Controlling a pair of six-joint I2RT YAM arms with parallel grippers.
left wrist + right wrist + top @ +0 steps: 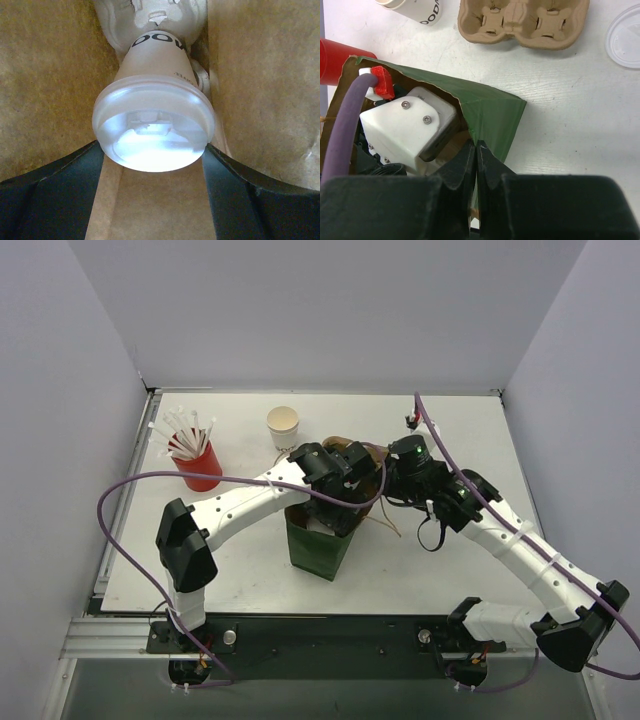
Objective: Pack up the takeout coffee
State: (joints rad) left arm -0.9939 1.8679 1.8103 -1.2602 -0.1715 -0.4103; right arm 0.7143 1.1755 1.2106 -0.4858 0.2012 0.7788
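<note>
The takeout coffee (152, 125), a small white paper cup with a round white lid, hangs inside the green-and-brown paper bag (318, 545). The bag's brown inner walls (50, 75) surround it. My left gripper (152, 150) reaches down into the bag's mouth (340, 480), its black fingers (60, 195) pressed against both sides of the lid. My right gripper (476, 145) is shut on the bag's green rim (495, 110) at the bag's right side (385, 480). The cup is hidden in the top view.
A red cup of white straws (198, 465) stands at the left. A lidless white cup (283, 426) stands behind the bag. In the right wrist view a brown cardboard cup carrier (522, 22) and a loose clear lid (625, 35) lie beyond the bag.
</note>
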